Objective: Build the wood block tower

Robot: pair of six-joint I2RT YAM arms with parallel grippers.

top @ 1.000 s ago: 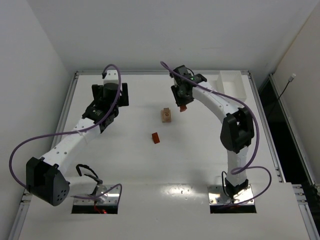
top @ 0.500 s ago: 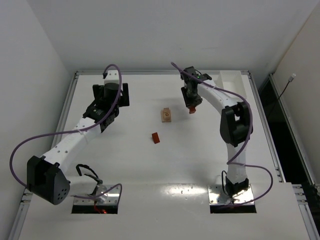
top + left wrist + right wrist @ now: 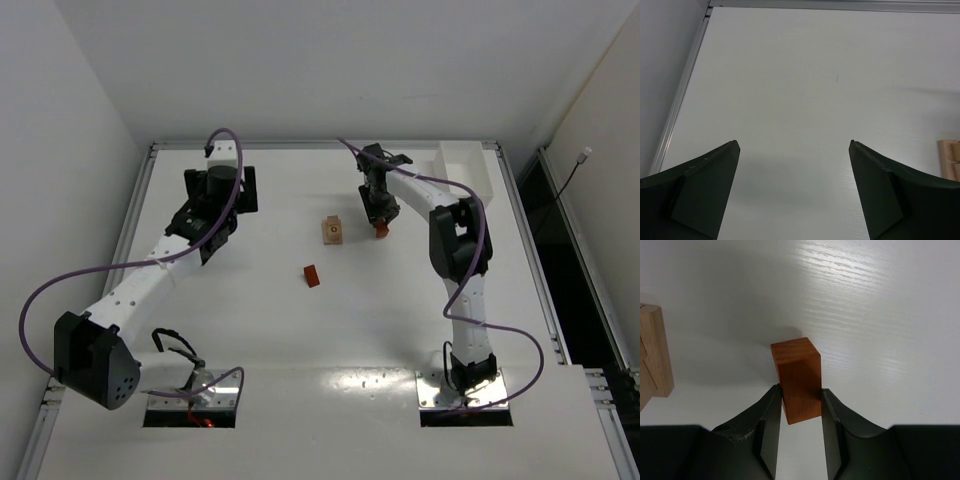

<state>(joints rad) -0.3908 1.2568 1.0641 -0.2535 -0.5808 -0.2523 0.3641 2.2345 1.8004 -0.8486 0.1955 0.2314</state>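
The only container is the white tray (image 3: 465,165) at the far right corner of the table (image 3: 260,320); the top view catches it at a slant, so what lies in it cannot be told. The wood block tower (image 3: 332,231), so far a small pale tan stack, stands near the middle of the table, and the right wrist view catches its edge at the left. A loose reddish-orange block (image 3: 312,275) lies on the table just in front of the stack, apart from it. The right gripper (image 3: 800,390) is clamped on a reddish-orange bar (image 3: 797,380), with one finger pressed on each long side and the bar pointing down at the table, to the right of the tower and clear of it. Whether the bar's lower end touches the surface cannot be told. The left gripper (image 3: 792,142) hangs over bare table on the left with its jaws spread wide and nothing between them. Compared with a second ago, the right gripper has shifted with its bar to the right, away from the tower, and a little nearer the bases, and the arm's elbow has swung in behind it. The left arm, the tower and the loose block lie as they did.
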